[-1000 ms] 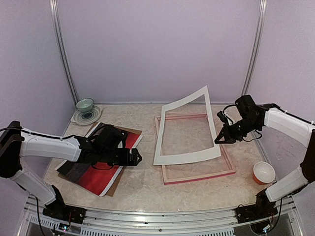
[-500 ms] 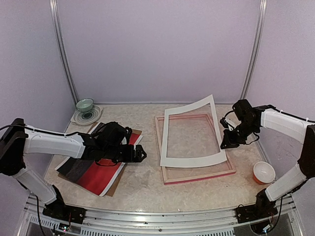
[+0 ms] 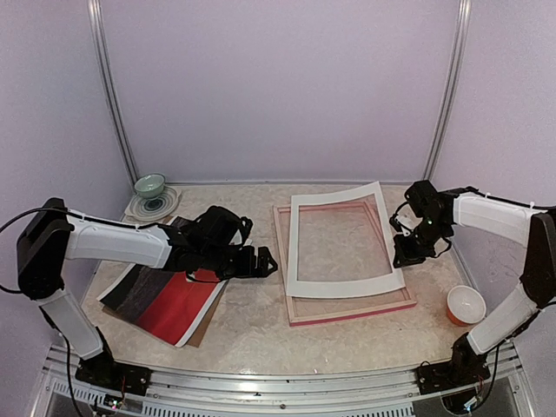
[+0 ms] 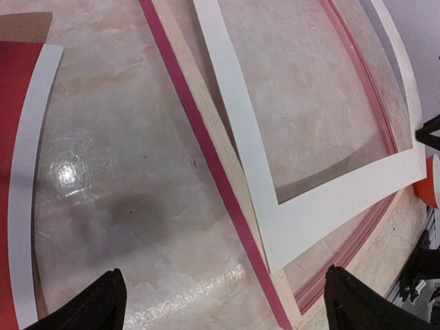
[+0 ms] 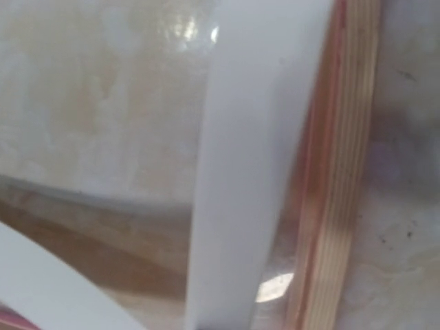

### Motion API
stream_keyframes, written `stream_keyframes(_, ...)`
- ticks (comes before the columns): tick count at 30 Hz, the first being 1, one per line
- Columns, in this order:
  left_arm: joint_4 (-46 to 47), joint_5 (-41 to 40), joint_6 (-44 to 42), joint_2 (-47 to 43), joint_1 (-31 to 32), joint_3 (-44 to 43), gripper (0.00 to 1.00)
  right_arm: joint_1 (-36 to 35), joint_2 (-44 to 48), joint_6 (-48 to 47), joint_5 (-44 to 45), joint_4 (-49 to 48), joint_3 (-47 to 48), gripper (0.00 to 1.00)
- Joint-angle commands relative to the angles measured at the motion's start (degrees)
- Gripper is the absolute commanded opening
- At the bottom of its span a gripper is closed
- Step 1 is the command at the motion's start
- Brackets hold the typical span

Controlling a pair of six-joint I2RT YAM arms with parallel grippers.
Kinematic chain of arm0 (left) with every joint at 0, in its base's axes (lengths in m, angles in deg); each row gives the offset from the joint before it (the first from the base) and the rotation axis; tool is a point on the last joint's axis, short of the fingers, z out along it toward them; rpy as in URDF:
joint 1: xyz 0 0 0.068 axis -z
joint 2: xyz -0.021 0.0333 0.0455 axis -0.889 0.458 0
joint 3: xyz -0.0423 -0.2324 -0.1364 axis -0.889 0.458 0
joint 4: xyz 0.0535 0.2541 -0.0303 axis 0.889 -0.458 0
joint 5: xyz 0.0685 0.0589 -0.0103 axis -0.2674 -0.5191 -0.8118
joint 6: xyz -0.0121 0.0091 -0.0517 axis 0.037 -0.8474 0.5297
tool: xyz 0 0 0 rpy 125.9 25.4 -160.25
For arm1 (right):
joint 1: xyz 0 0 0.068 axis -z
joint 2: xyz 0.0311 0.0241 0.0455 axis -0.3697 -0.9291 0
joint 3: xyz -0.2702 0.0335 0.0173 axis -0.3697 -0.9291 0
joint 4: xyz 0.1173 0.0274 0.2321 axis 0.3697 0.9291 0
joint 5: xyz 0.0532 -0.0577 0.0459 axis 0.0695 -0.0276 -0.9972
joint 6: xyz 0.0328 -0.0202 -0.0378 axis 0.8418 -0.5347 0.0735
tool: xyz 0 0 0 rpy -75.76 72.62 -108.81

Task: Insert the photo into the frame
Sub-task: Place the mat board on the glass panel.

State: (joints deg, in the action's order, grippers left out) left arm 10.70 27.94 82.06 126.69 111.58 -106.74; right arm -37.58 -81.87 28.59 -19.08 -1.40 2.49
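Observation:
The frame (image 3: 291,261) lies flat at the table's middle, pale wood side up; its pink-edged rail shows in the left wrist view (image 4: 206,158). A white mat board (image 3: 339,284) lies askew on it. My right gripper (image 3: 401,256) sits at the mat's right edge and holds that strip (image 5: 254,172) just above the frame rail (image 5: 344,172); its fingers are hidden in the wrist view. The photo (image 3: 178,304), red with a white border (image 4: 31,192), lies at the left on a brown board. My left gripper (image 3: 265,263) is open and empty, low over bare table between photo and frame.
A green bowl (image 3: 149,185) on a patterned plate stands at the back left. An orange cup (image 3: 465,304) stands at the right front, beside the frame's corner. The brown backing board (image 3: 204,328) pokes out under the photo.
My right gripper has lowered the white mat board from steeply tilted to nearly flat on the frame. My left gripper has moved right, off the photo, toward the frame's left rail.

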Motion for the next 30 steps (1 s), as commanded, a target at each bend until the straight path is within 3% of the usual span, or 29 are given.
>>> stream_keyframes(1,-1.8,0.0,-1.4,3.1,-0.4,-5.5,0.99,-2.0,-1.5,-0.9,3.0,1.2,0.9,0.13)
stream_keyframes(10,-10.0,-5.3,-2.9,15.7,-1.4,-21.3,0.96,-2.8,-2.9,0.0,9.7,2.1,2.3,0.13)
stream_keyframes(16,-13.7,-8.1,-3.8,22.2,-3.5,-29.0,0.77,-2.8,-1.5,0.1,10.5,2.2,2.8,0.13)
stream_keyframes(30,-21.3,-8.4,-8.2,33.6,-6.8,-45.5,0.71,-3.8,4.2,0.6,11.2,1.7,1.7,0.14)
